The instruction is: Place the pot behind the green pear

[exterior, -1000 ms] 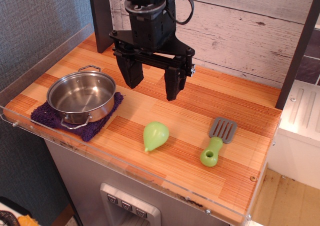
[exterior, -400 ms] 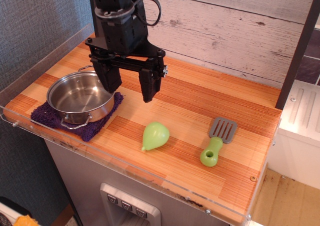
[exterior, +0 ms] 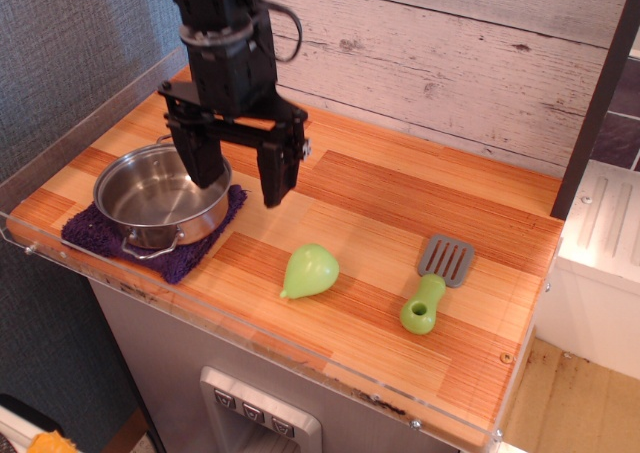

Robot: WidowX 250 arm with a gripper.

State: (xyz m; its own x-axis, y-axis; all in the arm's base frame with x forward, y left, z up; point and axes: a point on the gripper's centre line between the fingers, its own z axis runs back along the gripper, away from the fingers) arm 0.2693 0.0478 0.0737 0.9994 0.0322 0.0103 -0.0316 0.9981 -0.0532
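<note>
The shiny steel pot (exterior: 158, 198) with two wire loop handles sits on a purple cloth (exterior: 190, 253) at the left of the wooden table. The green pear (exterior: 309, 271) lies on its side near the front middle, its tip pointing left and forward. My black gripper (exterior: 240, 178) is open and empty, fingers pointing down. Its left finger hangs over the pot's right rim and its right finger (exterior: 276, 175) is just right of the pot, above the table. The pear is well to the right and in front of the gripper.
A grey spatula with a green handle (exterior: 434, 285) lies at the front right. A clear plastic rail (exterior: 75, 113) edges the left and front of the table. A plank wall (exterior: 450, 53) stands behind, with a dark post (exterior: 595, 103) at the right.
My gripper has moved left across the table, from behind the pear to over the pot's right rim, staying open. The pot and spatula have not moved; the pear has turned slightly, its tip swinging left.
</note>
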